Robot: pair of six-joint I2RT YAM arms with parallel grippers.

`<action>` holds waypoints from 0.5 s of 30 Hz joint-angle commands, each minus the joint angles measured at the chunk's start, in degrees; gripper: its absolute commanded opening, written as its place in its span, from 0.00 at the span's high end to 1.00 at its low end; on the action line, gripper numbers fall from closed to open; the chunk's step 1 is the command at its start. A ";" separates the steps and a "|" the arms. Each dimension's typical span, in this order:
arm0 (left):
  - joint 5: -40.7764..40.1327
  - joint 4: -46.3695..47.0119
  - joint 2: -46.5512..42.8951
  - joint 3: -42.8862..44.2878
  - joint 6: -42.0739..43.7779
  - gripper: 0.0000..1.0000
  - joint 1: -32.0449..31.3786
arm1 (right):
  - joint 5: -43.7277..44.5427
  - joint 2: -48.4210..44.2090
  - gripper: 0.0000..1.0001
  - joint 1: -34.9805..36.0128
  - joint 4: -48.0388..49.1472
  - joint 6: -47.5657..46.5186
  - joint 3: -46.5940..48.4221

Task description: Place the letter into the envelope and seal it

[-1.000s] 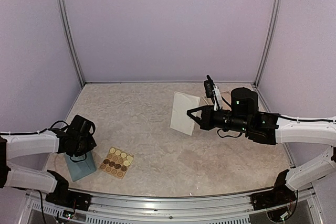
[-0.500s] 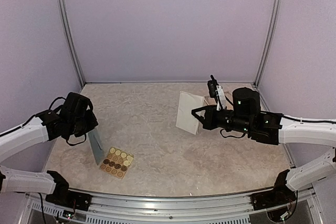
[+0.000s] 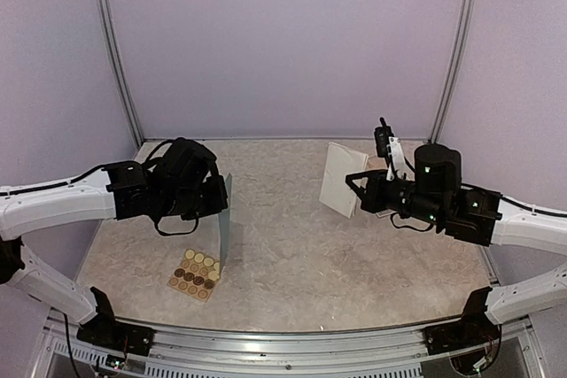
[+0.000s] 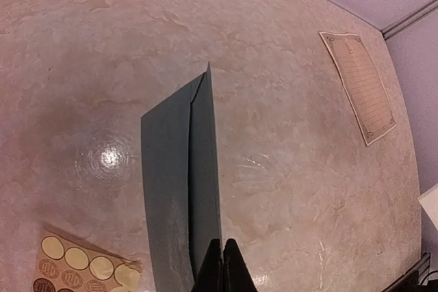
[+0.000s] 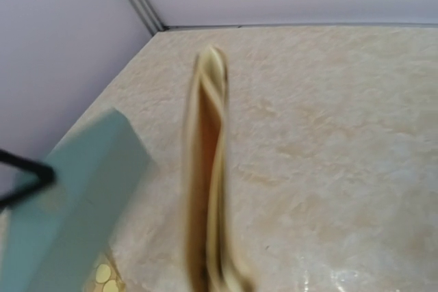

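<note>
Holding: left end effector clamped on envelope edge; right end effector clamped on letter

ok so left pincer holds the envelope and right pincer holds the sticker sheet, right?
Not quite. The right pincer holds the folded cream letter, not the sticker sheet, which lies flat on the table near the left arm. The top view shows this. The left pincer does hold the envelope.
</note>
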 commanded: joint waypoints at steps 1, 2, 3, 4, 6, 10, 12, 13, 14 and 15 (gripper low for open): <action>3.45 7.29 6.64 2.69 -0.50 1.00 -2.44 | 2.22 -2.49 1.00 -0.51 -2.62 0.14 -0.21; 4.07 8.92 9.02 3.09 -0.38 1.00 -2.99 | 2.11 -2.74 1.00 -0.49 -2.66 0.28 -0.42; 4.50 10.46 10.84 3.59 -0.31 1.00 -3.45 | 1.90 -3.00 1.00 -0.52 -2.82 0.47 -0.52; 4.79 11.49 12.36 4.13 -0.30 1.00 -3.83 | 1.78 -3.17 1.00 -0.49 -3.20 0.68 -0.54; 5.69 13.24 16.30 5.36 -0.35 1.00 -4.33 | 1.56 -3.59 1.00 -0.49 -4.03 1.04 -0.57; 8.68 17.32 23.14 8.31 0.38 0.97 -5.49 | 1.92 -4.84 1.00 -0.50 -5.56 1.64 -0.91; 10.43 18.54 25.68 10.05 1.22 0.88 -6.17 | 2.43 -5.83 1.00 -0.48 -6.38 1.86 -0.96; 11.27 19.08 26.44 10.91 1.61 0.85 -6.39 | 2.79 -6.21 1.00 -0.48 -6.89 1.94 -0.96; 12.07 19.66 27.27 11.50 2.01 0.79 -6.66 | 3.05 -6.64 1.00 -0.46 -7.30 2.00 -1.00; 12.84 20.40 27.67 11.85 2.35 0.74 -6.80 | 3.30 -6.96 1.00 -0.48 -7.66 2.06 -0.93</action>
